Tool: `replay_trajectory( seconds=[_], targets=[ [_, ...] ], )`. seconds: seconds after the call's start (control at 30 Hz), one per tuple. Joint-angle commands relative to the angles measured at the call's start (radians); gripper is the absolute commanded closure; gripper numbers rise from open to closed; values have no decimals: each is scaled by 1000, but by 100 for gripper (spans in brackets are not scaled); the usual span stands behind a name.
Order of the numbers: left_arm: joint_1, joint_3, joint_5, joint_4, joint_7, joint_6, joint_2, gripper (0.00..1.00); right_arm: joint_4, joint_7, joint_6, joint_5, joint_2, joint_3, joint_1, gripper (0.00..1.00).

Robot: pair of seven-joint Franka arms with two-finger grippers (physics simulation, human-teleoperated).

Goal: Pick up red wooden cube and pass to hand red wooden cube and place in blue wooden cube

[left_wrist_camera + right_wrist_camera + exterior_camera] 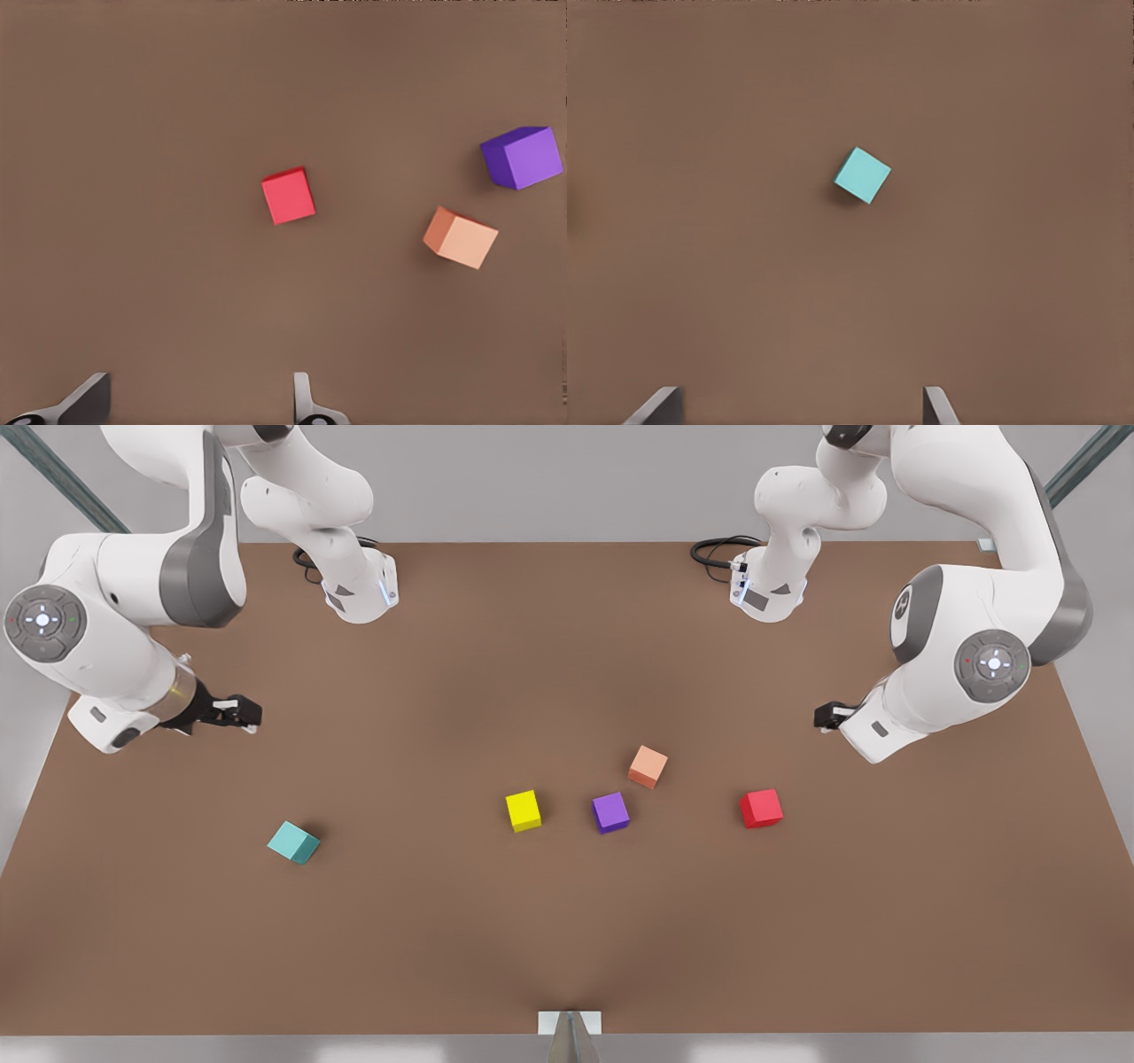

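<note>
Brown counter (567, 939) carries 5 cubes. Left pincer (199, 403), fingers wide and empty, hovers near the red wooden cube (289, 196) at the front view's right. Right pincer (802, 407), also wide, waits over the blue wooden cube (862, 175). Judged light, rigid, unlikely to slip: grip 2 opposite flat faces.

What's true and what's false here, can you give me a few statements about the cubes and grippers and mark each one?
1. The red wooden cube lies on the table, ungrasped. True.
2. The blue wooden cube is stacked on the yellow cube. False: it sits alone on the table, well apart from it.
3. The left gripper hangs near the red wooden cube with jaws open. True.
4. The right gripper is shut on a cube. False: its jaws are open and empty.
</note>
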Motion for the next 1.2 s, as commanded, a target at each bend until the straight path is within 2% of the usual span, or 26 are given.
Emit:
replay_trajectory(
  seconds=[0.0, 0.07, 0.13, 0.23, 0.3, 0.4, 0.63, 0.7, 0.97, 1.17],
  targets=[
    [-1, 0, -5, 2, -4, 10, -1, 0, -3, 65, 14, 0, -1, -2, 0, 0],
    [-3, 2, -1, 2, -10, 18, 22, 0, -1, 67, 11, -4, -1, -2, 0, 0],
    [-33, -1, -6, 94, -204, 91, 227, 0, -6, 61, 2, 0, -3, -4, 1, 0],
    [-17, 2, -54, 86, -503, 361, 391, 0, -7, 59, -3, 3, 10, -4, 6, 0],
    [-21, 3, -58, -51, -613, 602, 393, 0, -4, 58, 0, 10, 26, -2, 6, 0],
    [-29, 3, -61, -196, -737, 760, 369, 0, -3, 55, 6, 22, 30, -2, 1, 0],
    [-29, 3, -51, -313, -726, 780, 364, 0, 6, 55, 11, 51, 31, -1, 4, 0],
    [-23, 5, -51, -360, -559, 780, 350, 0, 6, 53, 18, 51, 31, -1, 3, 0],
    [-20, 5, -52, -402, -251, 826, 386, 0, -4, 52, 32, 51, 34, -1, 3, 0],
    [-6, 5, -55, -400, -251, 906, 430, 0, -6, 52, 29, 51, 46, -1, 3, 0]
  ],
)
